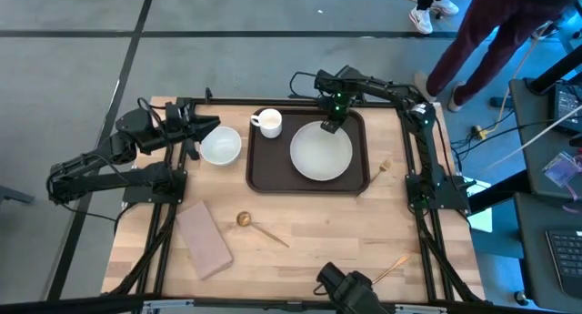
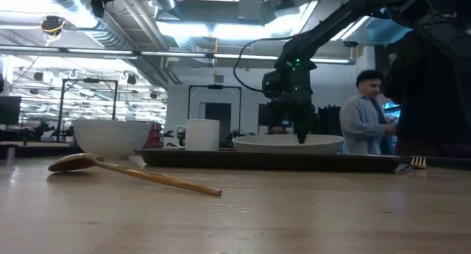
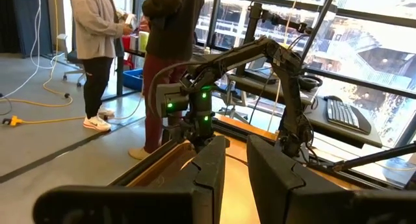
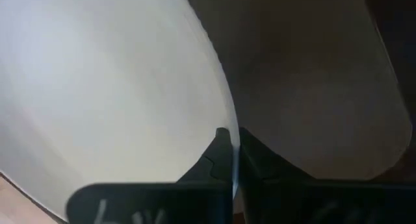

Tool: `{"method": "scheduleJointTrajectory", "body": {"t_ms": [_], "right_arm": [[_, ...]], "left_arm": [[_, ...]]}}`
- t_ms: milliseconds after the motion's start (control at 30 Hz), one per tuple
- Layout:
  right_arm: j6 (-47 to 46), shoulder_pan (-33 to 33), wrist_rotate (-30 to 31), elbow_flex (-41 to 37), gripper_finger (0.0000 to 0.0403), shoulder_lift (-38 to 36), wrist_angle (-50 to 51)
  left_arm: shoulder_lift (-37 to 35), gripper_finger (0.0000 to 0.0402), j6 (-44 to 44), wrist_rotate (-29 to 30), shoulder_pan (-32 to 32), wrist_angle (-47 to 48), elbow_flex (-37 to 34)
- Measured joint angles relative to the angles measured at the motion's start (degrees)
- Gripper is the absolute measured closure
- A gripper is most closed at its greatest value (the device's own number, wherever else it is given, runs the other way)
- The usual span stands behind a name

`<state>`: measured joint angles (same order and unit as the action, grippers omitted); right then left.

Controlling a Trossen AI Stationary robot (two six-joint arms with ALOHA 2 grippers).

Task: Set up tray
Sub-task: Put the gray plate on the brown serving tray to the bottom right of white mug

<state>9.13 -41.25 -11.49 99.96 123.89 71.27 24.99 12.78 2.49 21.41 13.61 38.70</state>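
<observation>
On the surface (image 1: 309,232) there is one tray (image 1: 259,177). It carries one plate (image 1: 320,152) and one cup (image 1: 267,123). Left of it stands one bowl (image 1: 220,145). Nearer lie one napkin (image 1: 204,239) and one wooden spoon (image 1: 259,227). At the right lie two forks (image 1: 384,167), one near (image 1: 391,267). Two arms, each with one tool.

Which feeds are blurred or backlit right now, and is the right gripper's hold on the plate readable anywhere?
Right wrist view: soft close-up, yet the right gripper reads shut on the plate rim. Low view: backlit, arm in silhouette, spoon sharp. Left wrist view: bright windows, left gripper dark and open. High view: even light over the tray.
</observation>
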Motion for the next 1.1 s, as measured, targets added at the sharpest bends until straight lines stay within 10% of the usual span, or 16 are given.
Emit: {"method": "scheduleJointTrajectory", "body": {"t_ms": [1100], "right_arm": [[0.69, 0.0, 4.59, 0.0, 0.0356, 0.11, -0.69]], "left_arm": [[0.0, 0.0343, 0.0, 0.06, 0.0, 0.0, 0.0]]}}
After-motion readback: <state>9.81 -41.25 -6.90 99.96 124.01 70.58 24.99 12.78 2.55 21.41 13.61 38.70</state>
